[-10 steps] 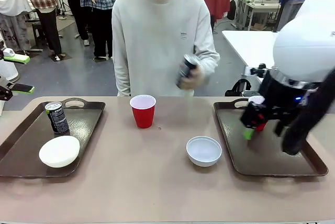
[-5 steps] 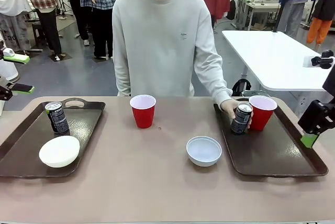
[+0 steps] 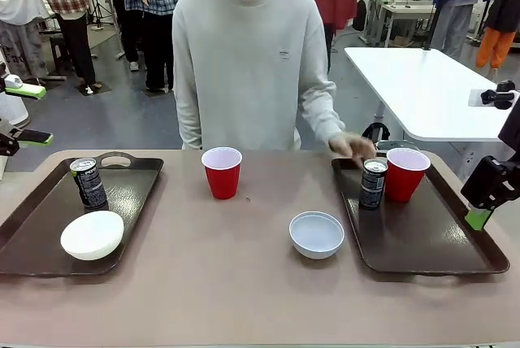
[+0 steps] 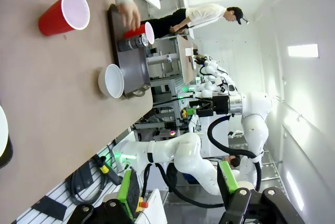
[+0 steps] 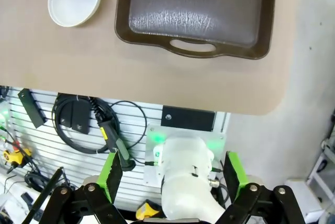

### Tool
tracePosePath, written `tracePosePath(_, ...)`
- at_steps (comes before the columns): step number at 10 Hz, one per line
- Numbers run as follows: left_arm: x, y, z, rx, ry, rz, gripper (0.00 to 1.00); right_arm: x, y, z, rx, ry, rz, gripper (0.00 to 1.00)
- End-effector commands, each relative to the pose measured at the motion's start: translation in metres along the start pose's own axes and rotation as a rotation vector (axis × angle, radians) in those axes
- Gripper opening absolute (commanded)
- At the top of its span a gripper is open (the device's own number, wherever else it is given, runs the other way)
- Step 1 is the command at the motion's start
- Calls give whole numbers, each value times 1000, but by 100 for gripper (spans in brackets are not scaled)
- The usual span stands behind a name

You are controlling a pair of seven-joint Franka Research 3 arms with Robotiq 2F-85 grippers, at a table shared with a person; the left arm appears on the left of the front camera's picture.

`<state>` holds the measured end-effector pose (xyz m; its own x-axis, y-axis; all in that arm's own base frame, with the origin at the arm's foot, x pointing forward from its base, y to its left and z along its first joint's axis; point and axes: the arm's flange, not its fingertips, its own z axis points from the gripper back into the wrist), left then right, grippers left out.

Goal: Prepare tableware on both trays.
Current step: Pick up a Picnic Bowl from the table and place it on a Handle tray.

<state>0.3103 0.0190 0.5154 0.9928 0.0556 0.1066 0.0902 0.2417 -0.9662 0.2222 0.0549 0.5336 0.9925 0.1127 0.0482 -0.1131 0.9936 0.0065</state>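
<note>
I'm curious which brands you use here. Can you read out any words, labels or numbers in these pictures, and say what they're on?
No text is clear enough to quote.
Left can: pale print, too blurred to read.
Right can: print too small to read.
Sweater patch: too small to read.

Can [image 3: 88, 183] behind bowl [image 3: 92, 235] on left tray [image 3: 138, 193], second can [image 3: 373, 184] beside cup [image 3: 405, 174] on right tray [image 3: 422, 238]

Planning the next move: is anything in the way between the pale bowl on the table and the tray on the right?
Nothing visible. The pale grey-blue bowl sits on bare table beside the left rim of the right tray, and the tray's near half is bare. The drink can and red cup stand at its far end.
</note>
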Motion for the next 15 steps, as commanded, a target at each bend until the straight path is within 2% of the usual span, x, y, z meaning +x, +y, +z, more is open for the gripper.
tracePosePath(1, 2, -1, 0, -20, -2, -26, 79, -1, 0, 0, -5, -3, -1, 100)
tracePosePath(2, 2, -1, 0, -20, -2, -26, 79, 0, 0, 0, 0, 0, 0, 100)
tracePosePath(4, 2, -1, 0, -20, -2, -26, 79, 31, 20, -12, 47, 8, 29, 100)
tracePosePath(7, 2, -1, 0, -20, -2, -26, 79, 79, 85, -50, 96, 5, 40, 100)
tracePosePath(8, 2, -1, 0, -20, -2, -26, 79, 93, 110, -67, 75, -23, 21, 100)
tracePosePath(9, 2, -1, 0, -20, -2, -26, 79, 102, 127, -82, 48, -1, 22, 100)
tracePosePath(10, 2, -1, 0, -20, -2, -26, 79, 121, 150, -100, -35, -45, -4, 100)
tracePosePath(12, 2, -1, 0, -20, -2, -26, 79, 132, 167, -116, -54, -106, -14, 100)
tracePosePath(13, 2, -1, 0, -20, -2, -26, 79, 107, 151, -104, 12, -46, 40, 100)
tracePosePath(15, 2, -1, 0, -20, -2, -26, 79, 120, 165, -116, -12, -69, 30, 100)
